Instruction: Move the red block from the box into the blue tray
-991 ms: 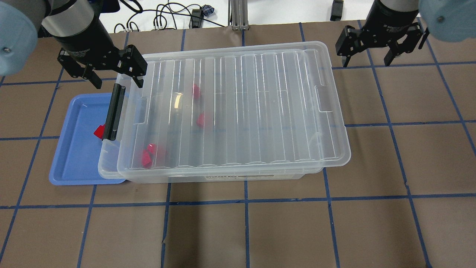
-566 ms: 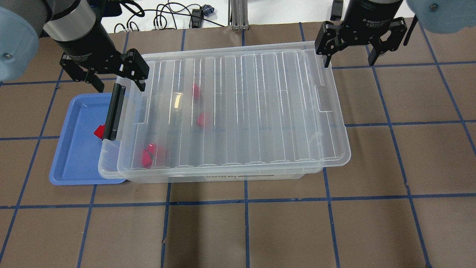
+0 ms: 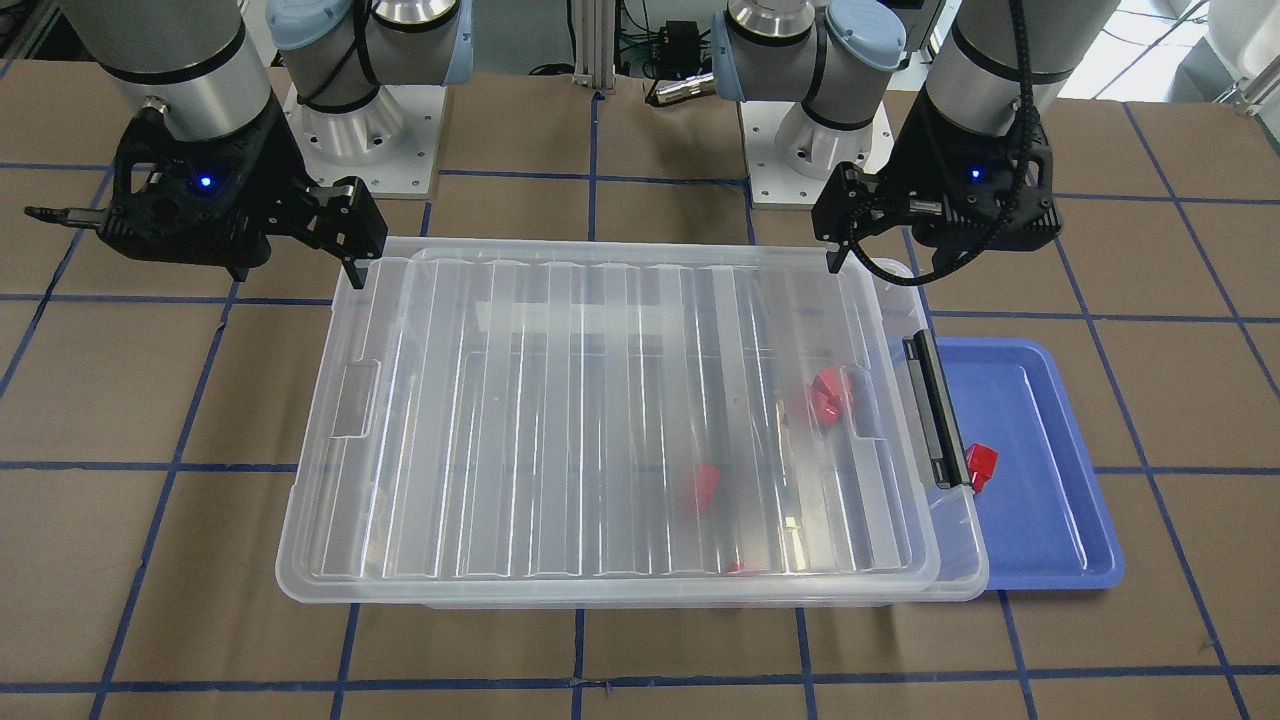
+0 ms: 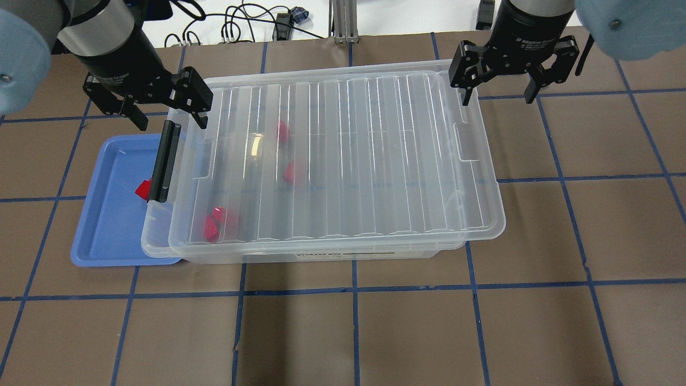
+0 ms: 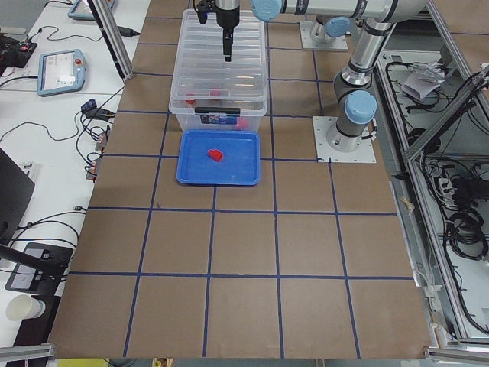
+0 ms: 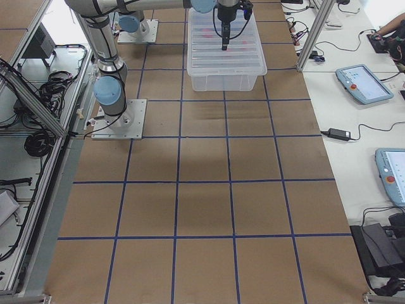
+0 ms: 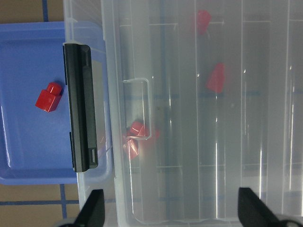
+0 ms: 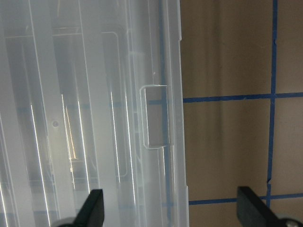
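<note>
The lidded box (image 4: 343,161) lies beneath both grippers: the left gripper (image 4: 171,122) hangs spread above its latch end, and the right gripper (image 4: 498,98) hangs spread above the opposite end's rim. Below and just outward of the left gripper is the blue tray (image 4: 107,230). The red block (image 4: 142,188) rests on its floor beside the black latch bar (image 4: 163,161).

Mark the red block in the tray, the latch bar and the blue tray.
red block (image 7: 48,97), left wrist view, top face.
latch bar (image 7: 80,107), left wrist view, its middle.
blue tray (image 7: 27,138), left wrist view, bare floor.
</note>
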`<move>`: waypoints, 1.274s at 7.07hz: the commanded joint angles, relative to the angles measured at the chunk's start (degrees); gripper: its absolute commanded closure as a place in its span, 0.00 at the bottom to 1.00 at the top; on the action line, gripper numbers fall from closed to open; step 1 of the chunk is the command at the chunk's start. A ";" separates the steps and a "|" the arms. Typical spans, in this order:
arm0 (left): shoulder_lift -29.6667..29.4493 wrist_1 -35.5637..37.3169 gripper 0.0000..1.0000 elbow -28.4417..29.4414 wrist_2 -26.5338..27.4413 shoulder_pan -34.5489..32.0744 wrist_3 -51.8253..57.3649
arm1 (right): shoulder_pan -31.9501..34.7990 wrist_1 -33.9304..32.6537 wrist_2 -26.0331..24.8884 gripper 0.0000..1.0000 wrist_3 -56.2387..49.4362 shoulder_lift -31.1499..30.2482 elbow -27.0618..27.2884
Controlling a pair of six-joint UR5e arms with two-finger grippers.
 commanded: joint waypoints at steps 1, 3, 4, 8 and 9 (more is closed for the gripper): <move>0.03 -0.08 0.00 -0.30 -0.04 0.10 0.00 | 0.00 -0.43 -0.05 0.00 0.01 -0.06 -0.30; 0.11 -0.08 0.00 0.14 -0.13 0.18 0.00 | 0.08 -0.51 -0.05 0.00 0.01 -0.06 -0.30; 0.11 0.01 0.00 0.05 -0.13 0.18 0.00 | 0.08 -0.51 -0.32 0.00 0.01 -0.14 -0.30; -0.15 0.01 0.00 -0.04 -0.04 0.01 -0.09 | 0.08 -0.34 -0.93 0.00 0.01 -0.23 -0.21; -0.50 0.10 0.00 -0.12 -0.04 0.01 -0.18 | 0.08 -0.51 -0.59 0.00 0.01 -0.23 -0.21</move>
